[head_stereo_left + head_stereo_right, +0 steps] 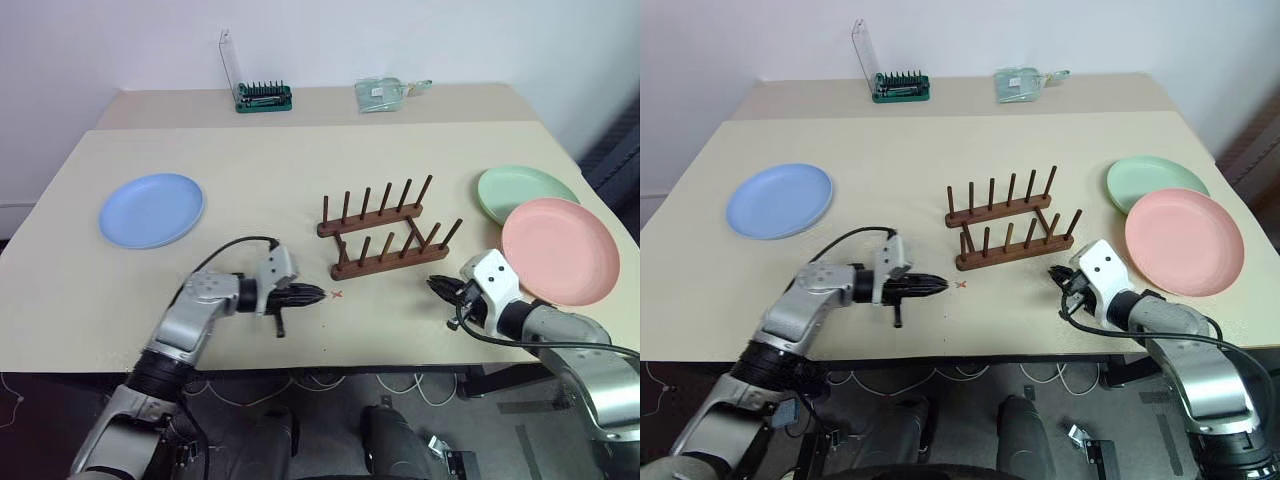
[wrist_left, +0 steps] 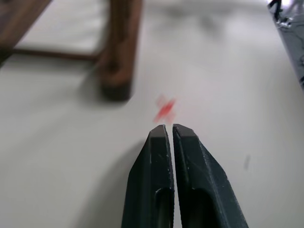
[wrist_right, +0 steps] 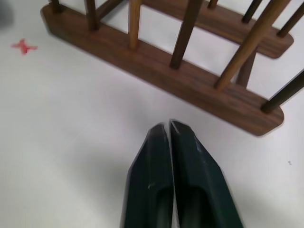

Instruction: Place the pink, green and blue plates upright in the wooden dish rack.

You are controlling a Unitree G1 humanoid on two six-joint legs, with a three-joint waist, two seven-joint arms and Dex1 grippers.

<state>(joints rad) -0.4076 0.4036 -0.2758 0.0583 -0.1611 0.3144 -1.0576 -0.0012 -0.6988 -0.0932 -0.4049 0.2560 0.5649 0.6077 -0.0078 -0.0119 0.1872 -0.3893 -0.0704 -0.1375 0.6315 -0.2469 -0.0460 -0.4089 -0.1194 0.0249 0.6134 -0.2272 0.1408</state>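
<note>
Head view: rack point(image 1: 385, 232) (unloaded) mid-table.

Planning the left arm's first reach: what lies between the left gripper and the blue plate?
Bare tabletop separates the left gripper from the blue plate, per the left eye view.

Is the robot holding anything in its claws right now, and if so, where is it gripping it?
Nothing is held. The left gripper and the right gripper are both shut on empty air above the table, near the wooden dish rack.
</note>
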